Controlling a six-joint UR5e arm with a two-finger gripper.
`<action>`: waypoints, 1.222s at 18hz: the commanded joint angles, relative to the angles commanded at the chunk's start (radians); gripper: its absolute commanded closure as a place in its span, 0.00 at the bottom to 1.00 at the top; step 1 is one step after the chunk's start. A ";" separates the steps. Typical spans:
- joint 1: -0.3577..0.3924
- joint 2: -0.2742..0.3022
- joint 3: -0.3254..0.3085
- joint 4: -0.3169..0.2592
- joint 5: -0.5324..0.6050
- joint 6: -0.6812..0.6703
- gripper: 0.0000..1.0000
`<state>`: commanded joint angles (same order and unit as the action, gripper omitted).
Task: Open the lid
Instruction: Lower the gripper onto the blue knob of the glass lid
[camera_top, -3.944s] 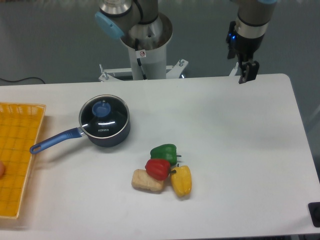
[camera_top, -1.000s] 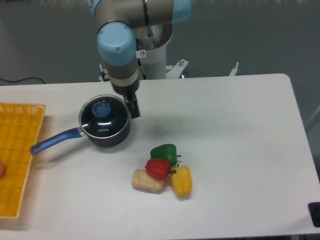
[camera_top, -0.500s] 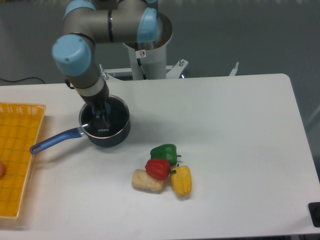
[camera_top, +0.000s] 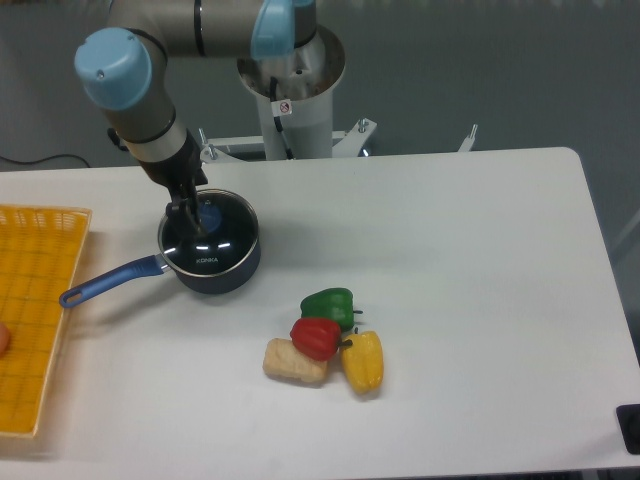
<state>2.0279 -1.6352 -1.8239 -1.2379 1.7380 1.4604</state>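
The round glass lid (camera_top: 225, 238) with its blue centre knob (camera_top: 211, 212) sits on the dark blue saucepan (camera_top: 232, 272), left of the table's middle. The pan's long blue handle (camera_top: 105, 283) points to the lower left. My gripper (camera_top: 190, 220) hangs from the arm over the left part of the lid, its dark fingers (camera_top: 186, 214) just left of the knob and partly covering it. The fingers are open; I cannot tell whether they touch the knob.
A green pepper (camera_top: 328, 304), a red pepper (camera_top: 316, 338), a yellow pepper (camera_top: 363, 362) and a beige bread-like block (camera_top: 293, 363) lie together in front of the pan. A yellow basket (camera_top: 30, 300) stands at the left edge. The robot base (camera_top: 292, 100) is behind the table.
The arm has swung from the far right of the table across to the saucepan. In the last half second the gripper has shifted slightly left and back over the lid, uncovering the knob.
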 joint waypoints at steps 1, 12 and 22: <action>-0.002 -0.003 -0.002 0.002 0.005 0.000 0.00; -0.052 -0.006 -0.084 0.129 0.074 -0.057 0.00; -0.071 -0.057 -0.103 0.164 0.074 -0.089 0.00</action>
<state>1.9574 -1.6919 -1.9267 -1.0738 1.8116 1.3714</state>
